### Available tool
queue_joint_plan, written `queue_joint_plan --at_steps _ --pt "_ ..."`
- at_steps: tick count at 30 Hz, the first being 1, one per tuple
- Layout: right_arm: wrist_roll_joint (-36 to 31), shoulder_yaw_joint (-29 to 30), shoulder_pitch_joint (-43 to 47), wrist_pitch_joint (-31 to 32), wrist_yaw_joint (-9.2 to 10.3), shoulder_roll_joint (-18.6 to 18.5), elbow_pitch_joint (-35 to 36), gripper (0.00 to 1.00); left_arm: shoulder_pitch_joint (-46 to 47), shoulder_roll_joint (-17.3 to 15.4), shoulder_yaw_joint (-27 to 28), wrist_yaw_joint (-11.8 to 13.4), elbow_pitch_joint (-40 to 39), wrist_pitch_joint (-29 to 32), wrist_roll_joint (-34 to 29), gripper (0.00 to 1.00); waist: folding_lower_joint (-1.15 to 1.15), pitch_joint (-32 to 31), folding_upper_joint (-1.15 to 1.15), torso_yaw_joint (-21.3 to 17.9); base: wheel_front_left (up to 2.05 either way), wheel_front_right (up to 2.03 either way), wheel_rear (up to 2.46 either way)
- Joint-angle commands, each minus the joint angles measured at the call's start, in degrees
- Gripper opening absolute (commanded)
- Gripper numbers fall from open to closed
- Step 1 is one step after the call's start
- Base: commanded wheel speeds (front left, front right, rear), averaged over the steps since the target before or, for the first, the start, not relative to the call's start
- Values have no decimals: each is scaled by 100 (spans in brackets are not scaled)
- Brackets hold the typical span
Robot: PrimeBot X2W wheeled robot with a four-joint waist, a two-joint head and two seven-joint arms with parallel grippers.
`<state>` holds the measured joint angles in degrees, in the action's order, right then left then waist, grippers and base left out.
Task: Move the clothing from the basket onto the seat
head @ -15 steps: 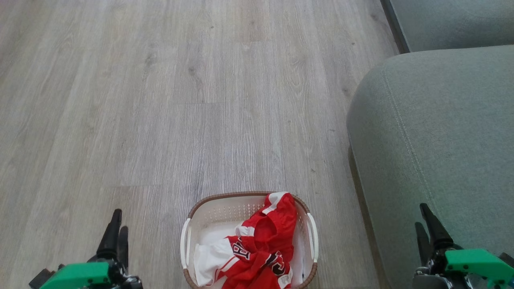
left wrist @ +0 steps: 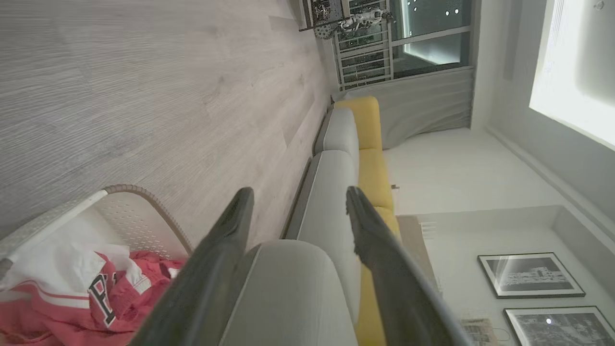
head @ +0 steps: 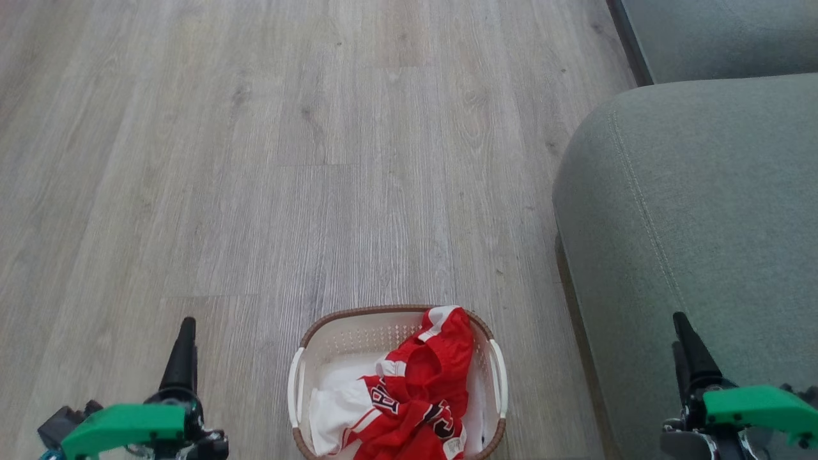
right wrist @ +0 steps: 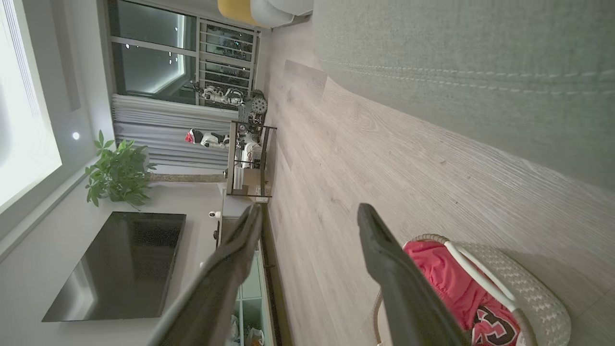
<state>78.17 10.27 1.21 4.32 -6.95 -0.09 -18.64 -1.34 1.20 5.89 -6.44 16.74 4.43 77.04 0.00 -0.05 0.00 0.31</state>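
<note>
half a second on, the only change found is in the arms. the left gripper [head: 186,335], to the left of the small oval cream-white perforated plastic basket [head: 358,337] with its brown braided rim, has risen a little in the head view, and its two long dark fingers now line up almost one behind the other. the right gripper [head: 682,335], to the right of the basket and seen against the large grey-green fabric-upholstered seat [head: 703,211], has crept up by a similarly small amount. both claws stand wide apart and empty; each wrist view shows a clear gap between the fingers. the soft red clothing [head: 418,390] with white trim and black-and-white lettering, together with a white cloth piece, lies where it lay, heaped inside the basket with one red fold draped up against the far right rim. nothing lies on the seat. the basket has not shifted on the pale wood-grain plank floor [head: 287,160]. judgement: no transfer has begun; the arms appear to be readying for a reach, and each claw is well apart from the basket and its contents.
</note>
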Motion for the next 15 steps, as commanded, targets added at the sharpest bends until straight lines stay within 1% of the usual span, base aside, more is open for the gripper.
queue_joint_plan --at_steps 1,8,9,15 --pt "-94 -38 -173 -57 -13 1 231 100 221 -52 -2 33 -231 -42 -109 100 0 0 0 1 0 0 0" --pt "-735 -62 -149 -193 -16 2 429 100 215 -57 -93 134 -455 -179 -778 100 0 -1 0 9 0 0 0" --pt "-946 -80 -140 -231 -17 2 490 100 212 -59 -125 161 -520 -218 -1000 100 0 0 0 11 0 0 0" --pt "-1503 -146 -99 -347 -19 2 631 100 191 -63 -252 239 -687 -336 -1700 100 0 1 0 18 0 0 0"
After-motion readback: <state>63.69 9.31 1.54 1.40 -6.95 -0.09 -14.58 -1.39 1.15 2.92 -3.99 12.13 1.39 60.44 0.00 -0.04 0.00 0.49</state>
